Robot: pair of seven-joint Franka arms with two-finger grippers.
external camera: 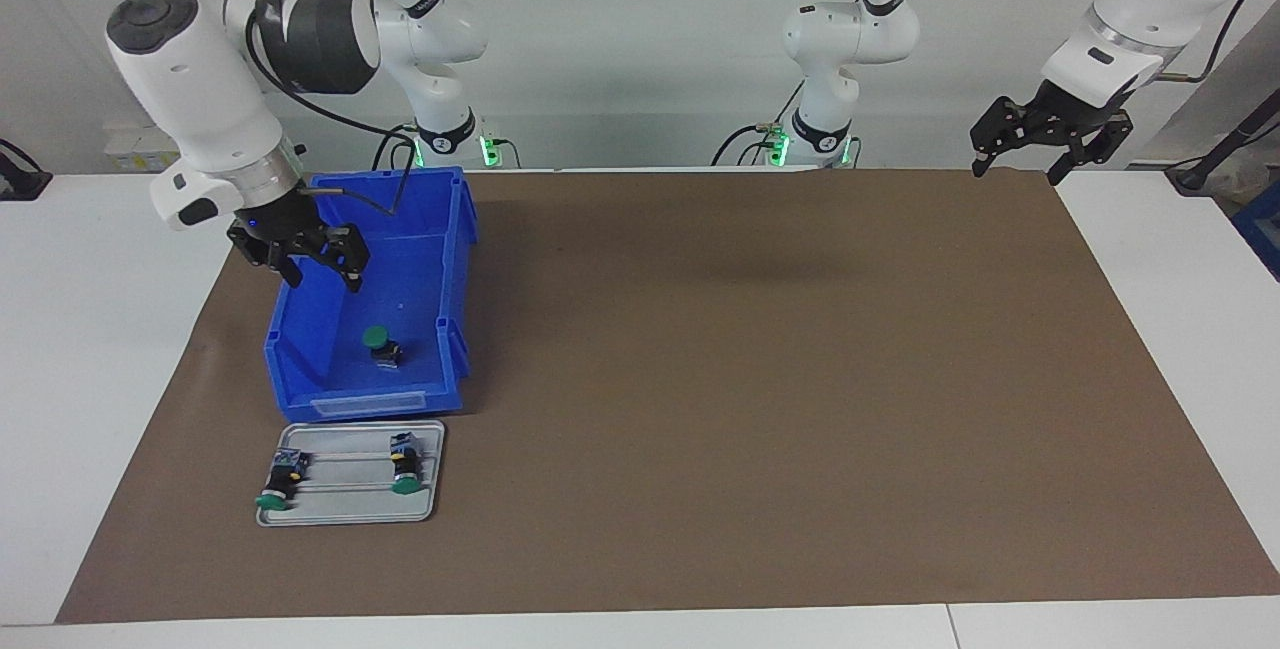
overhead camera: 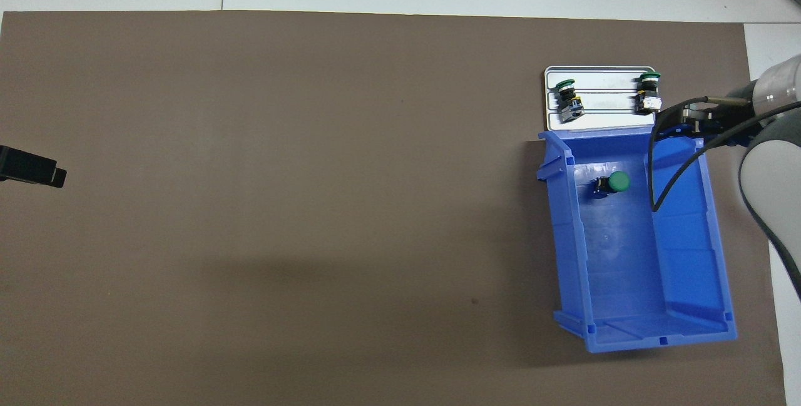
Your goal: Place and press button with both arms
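Observation:
One green-capped button [external camera: 378, 341] lies in the blue bin [external camera: 455, 259], toward the end farther from the robots; it also shows in the overhead view [overhead camera: 613, 182]. Two more buttons [external camera: 280, 479] [external camera: 403, 464] lie on their sides on the grey tray [external camera: 350, 514]. My right gripper [external camera: 322, 279] is open and empty. It hangs over the bin, above the button and a little farther from the robots than it. My left gripper [external camera: 1018, 169] is open and empty, raised over the mat at the left arm's end, where the arm waits.
The bin [overhead camera: 688, 256] and the tray [overhead camera: 601, 121] stand end to end at the right arm's end of the brown mat [external camera: 750, 379], the tray farther from the robots. A dark cable [overhead camera: 654, 168] of the right arm hangs over the bin.

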